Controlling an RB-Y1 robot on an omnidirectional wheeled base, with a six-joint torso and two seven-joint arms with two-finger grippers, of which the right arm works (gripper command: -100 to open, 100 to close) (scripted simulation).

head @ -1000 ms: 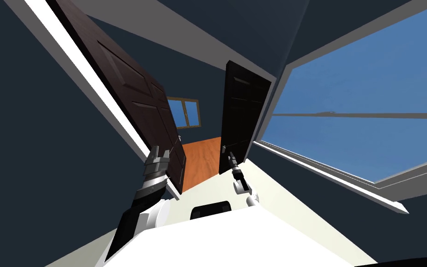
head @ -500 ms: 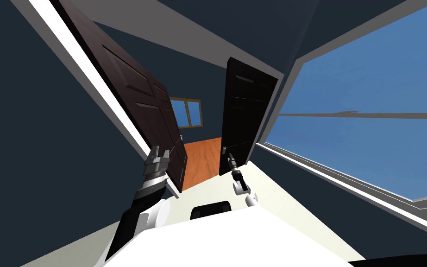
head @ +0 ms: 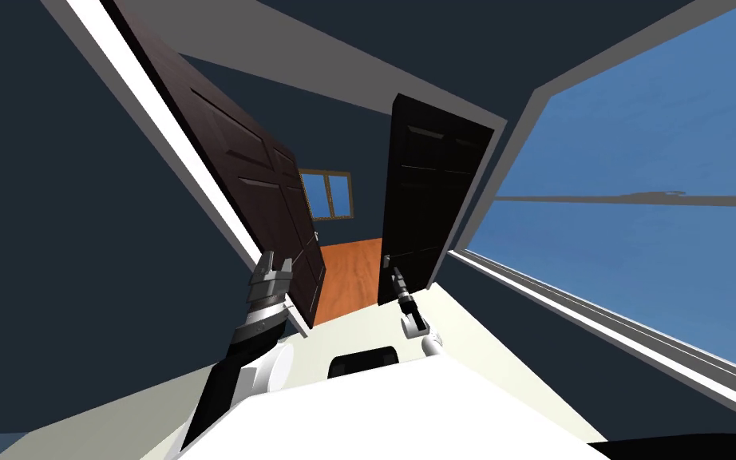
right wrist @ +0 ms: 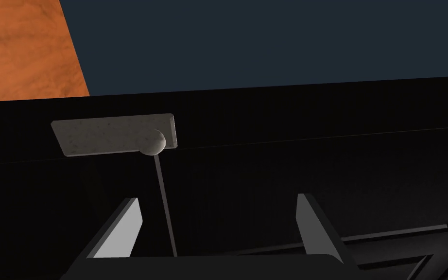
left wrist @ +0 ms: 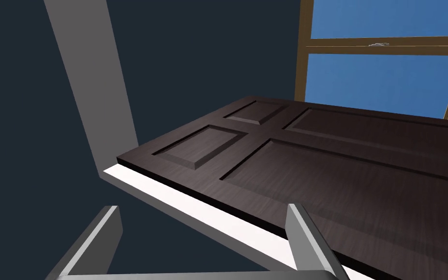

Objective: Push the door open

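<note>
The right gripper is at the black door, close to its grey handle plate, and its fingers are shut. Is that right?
Not quite. The right gripper is at the black door, close to its grey handle plate, but its fingers are open, not shut. The right wrist view shows them standing well apart with the thin rod of the door handle between them.

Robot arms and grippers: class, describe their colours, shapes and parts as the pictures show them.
The left arm is black lower down, then has a ribbed silver-grey wrist. The slimmer right arm has white links and dark joints. The left gripper and right gripper each carry two thin, tapered, light grey blade fingers on a dark box.
</note>
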